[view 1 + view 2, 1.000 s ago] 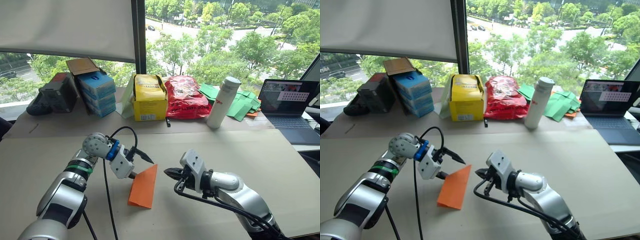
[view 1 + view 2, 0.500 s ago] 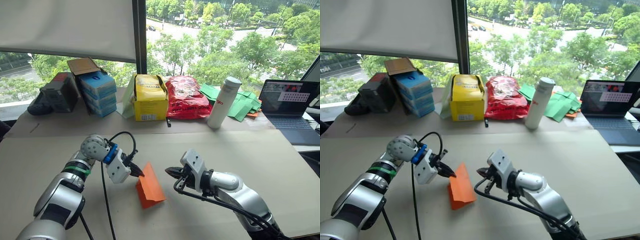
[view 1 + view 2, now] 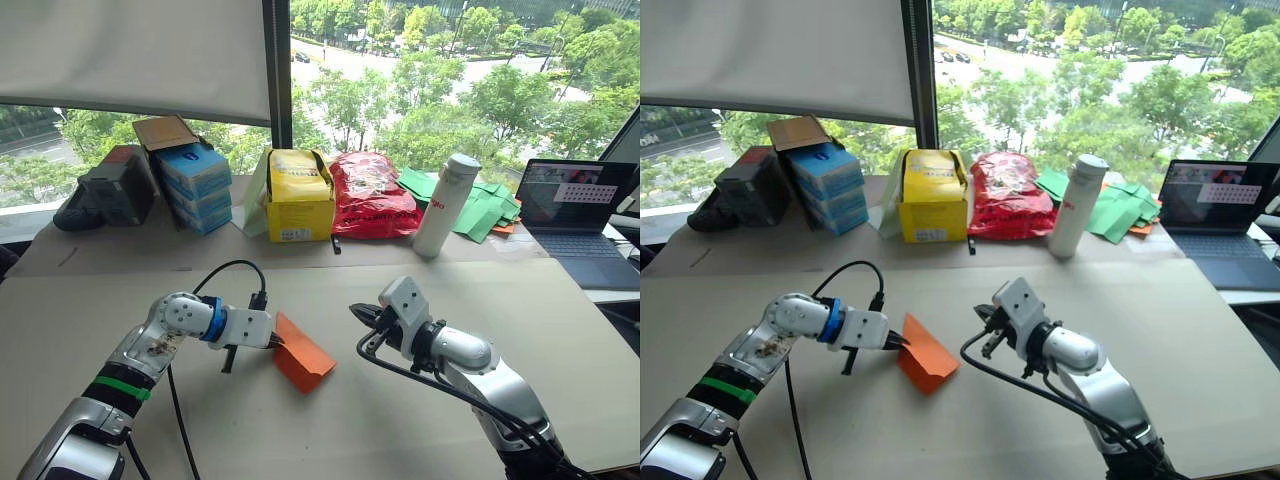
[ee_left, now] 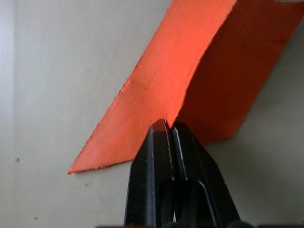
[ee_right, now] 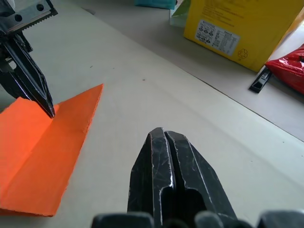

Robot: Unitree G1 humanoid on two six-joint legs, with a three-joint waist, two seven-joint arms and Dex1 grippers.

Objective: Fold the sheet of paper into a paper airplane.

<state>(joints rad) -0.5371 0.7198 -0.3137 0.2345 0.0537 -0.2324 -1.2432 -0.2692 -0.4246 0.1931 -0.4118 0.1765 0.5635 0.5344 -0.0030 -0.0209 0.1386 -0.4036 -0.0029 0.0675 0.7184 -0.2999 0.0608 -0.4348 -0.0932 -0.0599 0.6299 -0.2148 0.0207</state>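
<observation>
A wide beige table (image 3: 560, 330) stretches out before the window, its far edge crowded with a laptop (image 3: 578, 220), a red bag (image 3: 372, 195), a yellow box (image 3: 298, 195), a stack of blue boxes (image 3: 195, 185), a white bottle (image 3: 444, 205) and a heap of green folded papers (image 3: 485, 210). Nearer in, the sheet of paper (image 3: 303, 352) lies on the bare middle of the table, bright orange and folded over along a crease so one flap stands up from the other. The left gripper (image 3: 277, 343) reaches in from the side with its black fingers pressed together, tips touching the paper right at the crease; from the wrist camera I cannot tell whether they pinch any of it. The right gripper (image 3: 358, 314) hovers well apart from the paper, clenched on nothing, pointing toward it.
</observation>
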